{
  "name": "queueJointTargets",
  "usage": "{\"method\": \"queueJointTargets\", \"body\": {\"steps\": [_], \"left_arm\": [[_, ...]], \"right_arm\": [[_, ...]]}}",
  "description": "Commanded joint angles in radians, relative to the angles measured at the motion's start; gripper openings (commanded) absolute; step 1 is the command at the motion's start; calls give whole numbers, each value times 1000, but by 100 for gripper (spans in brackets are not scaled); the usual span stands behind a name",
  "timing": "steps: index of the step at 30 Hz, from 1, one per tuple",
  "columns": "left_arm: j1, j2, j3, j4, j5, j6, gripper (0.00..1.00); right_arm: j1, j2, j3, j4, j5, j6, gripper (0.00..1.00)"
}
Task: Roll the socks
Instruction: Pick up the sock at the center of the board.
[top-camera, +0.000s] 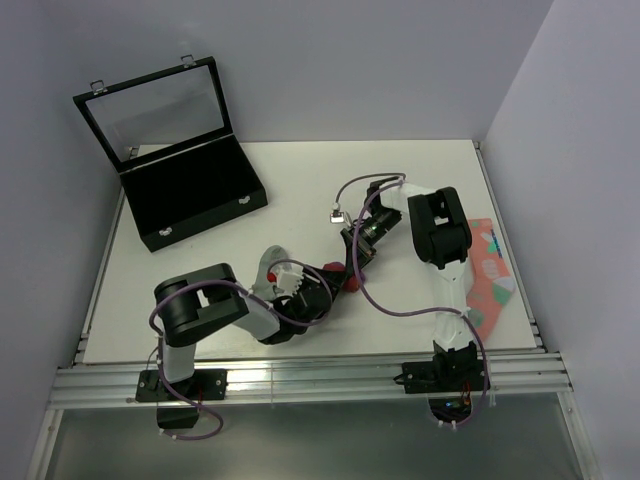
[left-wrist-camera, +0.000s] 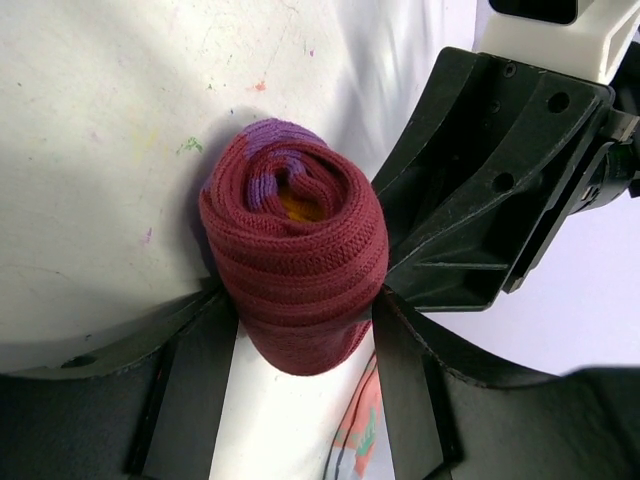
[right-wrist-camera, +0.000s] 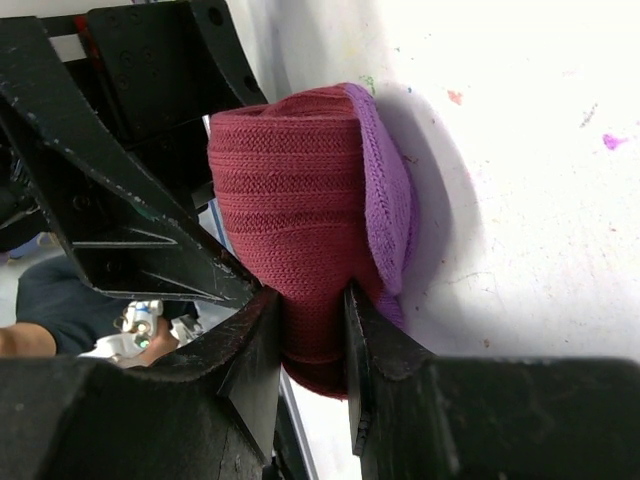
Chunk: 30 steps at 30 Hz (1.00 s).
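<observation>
Near the middle of the table (top-camera: 300, 180), the soft, springy magenta-red sock roll (left-wrist-camera: 295, 250) sits between the part-open fingers of the left gripper (left-wrist-camera: 300, 325), the right gripper (right-wrist-camera: 312, 320) apparently pinching its end; grip the whole bundle.

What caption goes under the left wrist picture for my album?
Left claw straddles a rolled red sock, purple and orange peeking from its middle.

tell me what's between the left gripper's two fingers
The rolled magenta-red sock, purple and orange at its core, fills the gap between the fingers of the left gripper, touching both; the left wrist view shows it. The right gripper pinches it.
</observation>
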Motion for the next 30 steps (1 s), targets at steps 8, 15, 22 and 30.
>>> {"method": "queueJointTargets", "body": {"steps": [8, 15, 22, 30], "left_arm": [[1, -20, -70, -3, -75, 7, 61], [31, -109, -83, 2, -73, 120, 61], [37, -201, -123, 0, -110, 142, 61], [42, -327, -167, -16, -185, 160, 62]], "right_arm": [[42, -98, -29, -131, -97, -42, 12], [95, -231, -19, -129, -111, -5, 11], [143, -288, 19, -131, -157, 52, 10], [166, -372, 25, -131, -215, 99, 10]]}}
